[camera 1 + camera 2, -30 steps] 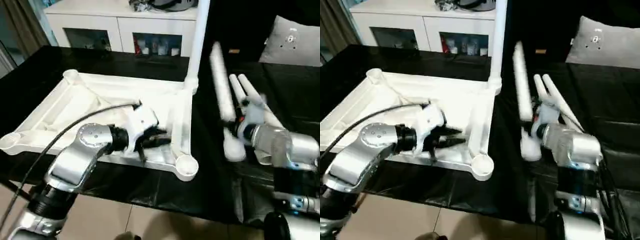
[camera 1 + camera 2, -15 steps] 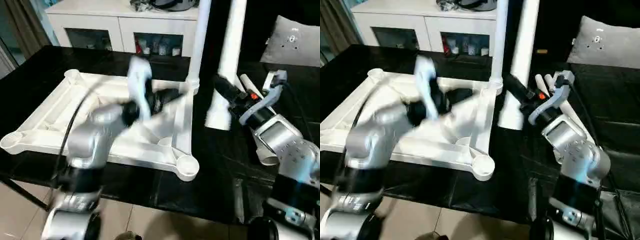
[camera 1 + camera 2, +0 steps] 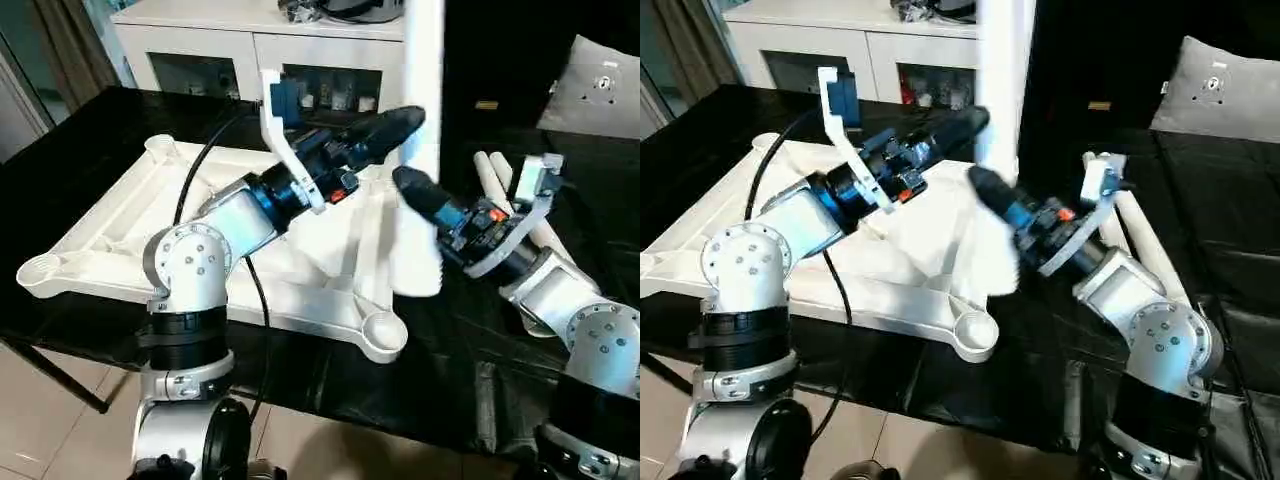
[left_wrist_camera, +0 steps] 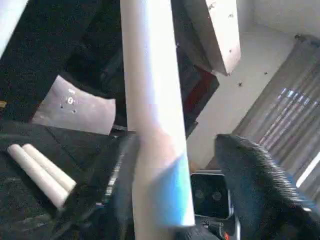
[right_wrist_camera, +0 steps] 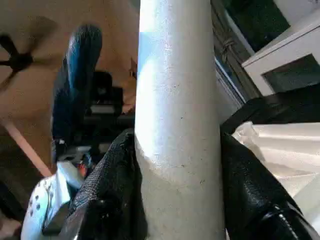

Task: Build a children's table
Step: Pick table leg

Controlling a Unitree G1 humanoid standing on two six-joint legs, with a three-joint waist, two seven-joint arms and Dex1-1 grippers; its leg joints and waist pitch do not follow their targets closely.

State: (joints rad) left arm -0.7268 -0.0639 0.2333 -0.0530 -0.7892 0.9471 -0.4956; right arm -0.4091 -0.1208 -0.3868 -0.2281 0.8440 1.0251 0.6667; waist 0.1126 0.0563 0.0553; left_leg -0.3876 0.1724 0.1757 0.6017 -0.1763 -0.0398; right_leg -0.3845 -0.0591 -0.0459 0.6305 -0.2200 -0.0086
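Black sheeting covers the work surface, where the upturned tabletop lies. Clamped near its thick end in the right gripper, an upright leg looks light, stiff and slippery. The left gripper, fingers spread, reaches for its shaft; gripping low seems steadiest.

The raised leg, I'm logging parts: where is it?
Head views: leg stands upright, centre-right, clamped in the right gripper beside the tabletop.
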